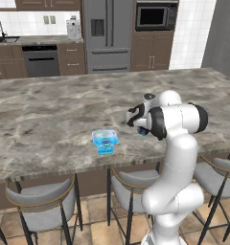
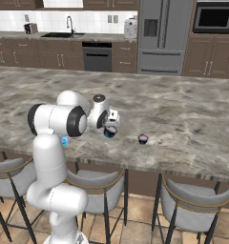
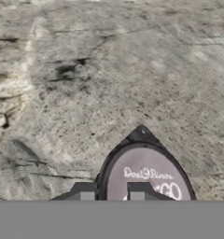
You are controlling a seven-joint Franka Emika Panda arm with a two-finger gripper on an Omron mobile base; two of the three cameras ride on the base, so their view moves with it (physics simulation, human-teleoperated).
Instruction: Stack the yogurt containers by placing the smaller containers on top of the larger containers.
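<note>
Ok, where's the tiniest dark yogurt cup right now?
The tiniest dark cup stands alone on the marble counter in the right base view, near its front edge, to the right of the gripper.

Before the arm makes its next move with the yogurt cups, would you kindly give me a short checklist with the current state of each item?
1. Gripper over the small dark cup: ok, fingertips straddle only the left rim of its pale lid in the hand view.
2. Cup firmly gripped: cannot tell, contact is hidden.
3. Light-blue tub upright on the counter: ok.
4. Tub top free to receive a cup: ok, nothing on it.
5. Tiny dark cup out of the way: ok, it stands apart to the right.
6. Cup lifted off the counter: cannot tell.
</note>
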